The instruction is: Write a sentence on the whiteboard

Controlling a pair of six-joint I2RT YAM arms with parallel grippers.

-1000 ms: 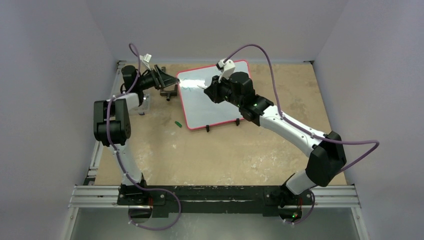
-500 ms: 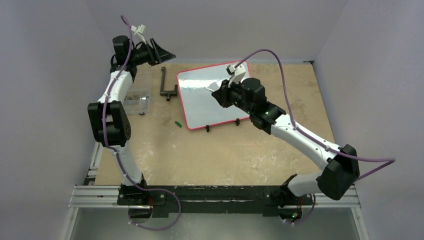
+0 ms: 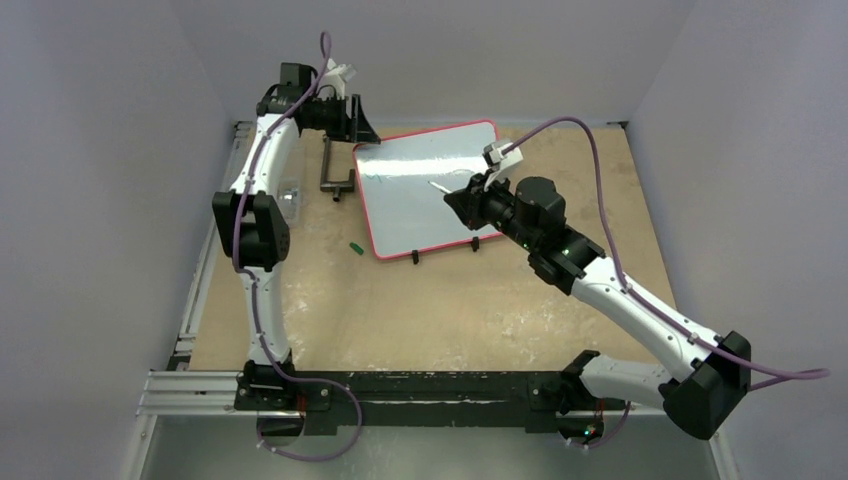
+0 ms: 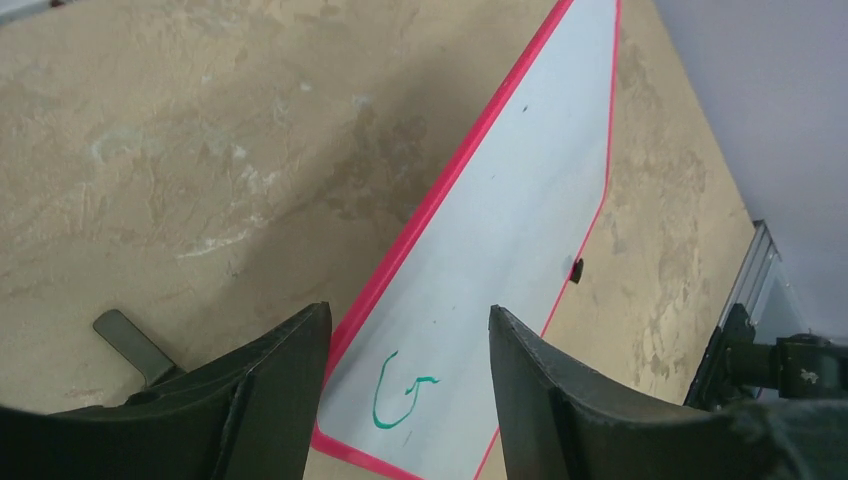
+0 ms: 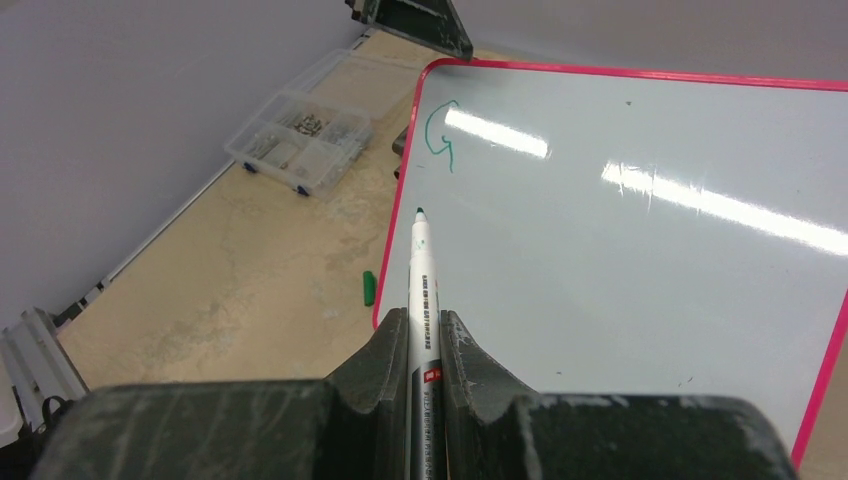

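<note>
Looking down from above, you see the left arm (image 3: 258,215) reared up toward the bench's far left corner. Its left gripper (image 3: 365,128) hangs high beside the far left corner of the whiteboard (image 3: 400,215), which lies at the middle of the far edge. The right arm (image 3: 640,310) stretches long and high from the near right, and the right gripper (image 3: 452,195) holds a marker (image 3: 438,186) over the board. A clear box (image 3: 290,192) is partly hidden behind the left arm.

From the left wrist, your fingers (image 4: 290,380) stand apart with nothing between them. Of the sentence (image 4: 398,392) only one green G-like curl shows, and the board is cut off at the bottom.

From the right wrist, the jaws pinch the marker's barrel. Its tip does not touch the board. A small green cap (image 5: 368,287) lies on the bench just off the red frame.
</note>
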